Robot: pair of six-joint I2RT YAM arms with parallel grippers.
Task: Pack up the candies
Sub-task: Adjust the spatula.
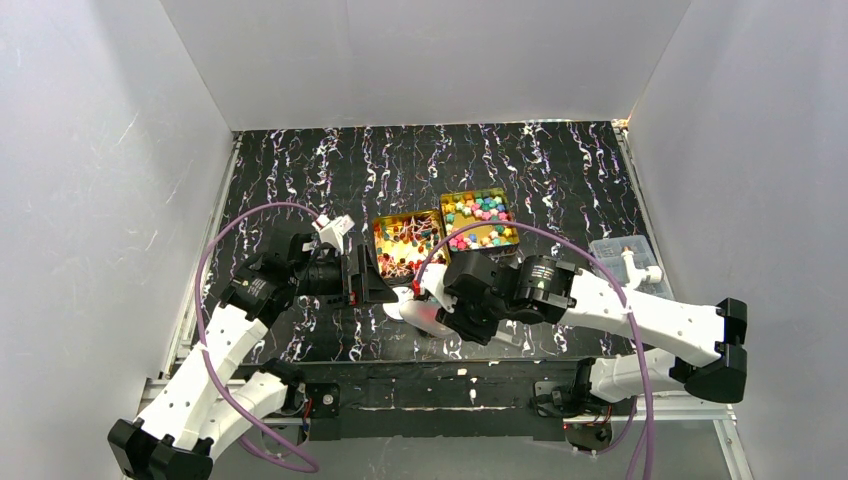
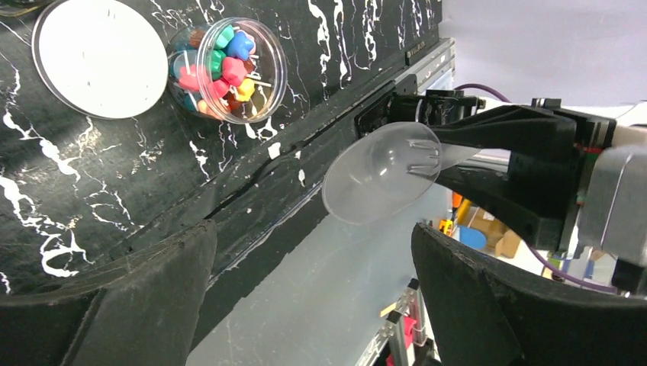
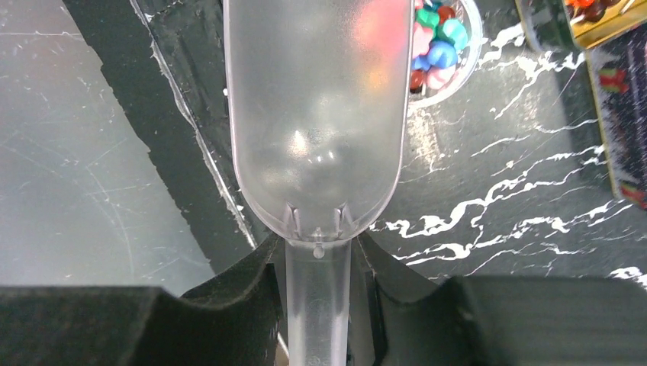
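The candies fill two gold tins: small round lollipops in the left tin (image 1: 408, 243), star-shaped coloured pieces in the right tin (image 1: 480, 220). More candies (image 2: 221, 69) sit in a small clear jar (image 2: 268, 70), also in the right wrist view (image 3: 439, 49). Its white lid (image 2: 99, 57) lies flat beside it. My right gripper (image 3: 318, 293) is shut on the handle of a clear plastic scoop (image 3: 317, 114), whose bowl looks empty and hangs near the jar over the table's near edge (image 2: 381, 183). My left gripper (image 2: 313, 297) stands wide open with nothing between its fingers, just left of the jar (image 1: 385, 278).
A clear plastic box (image 1: 630, 260) lies at the right side of the black marbled table (image 1: 300, 180). White walls close in the left, back and right. The metal frame rail (image 1: 470, 390) runs along the near edge.
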